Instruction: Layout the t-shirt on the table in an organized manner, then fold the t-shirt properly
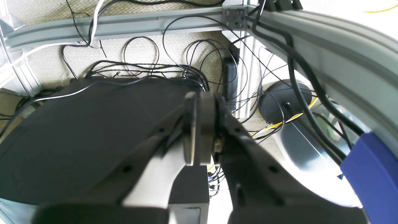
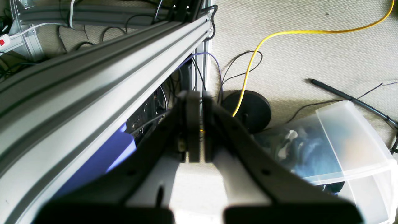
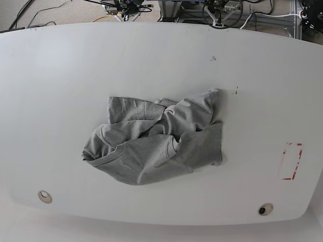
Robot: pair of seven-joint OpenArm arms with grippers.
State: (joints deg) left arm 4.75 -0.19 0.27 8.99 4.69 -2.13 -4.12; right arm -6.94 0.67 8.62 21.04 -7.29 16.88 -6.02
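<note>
Through the left wrist camera I saw the left gripper with its pads pressed flat together, nothing between them — it hung over a black sheet and a tangle of cables on the carpet, with a grey frame rail crossing on the right. The right gripper looked the same in its own camera: jaws together, empty, beside another rail, a blue block under that rail. Beyond it lay a yellow cable, a round black base and a clear plastic bin.

Both arms showed, small, at the top edge in the base view. There the t-shirt lay crumpled near the middle of the table, bunched in loose folds, the plain grey face up — I could read no lettering on it. Nearest me sat two grommets, one at the left and one at the right. A red tape rectangle marked the right side, well apart from the shirt. Farther back I made out a few dark specks.
</note>
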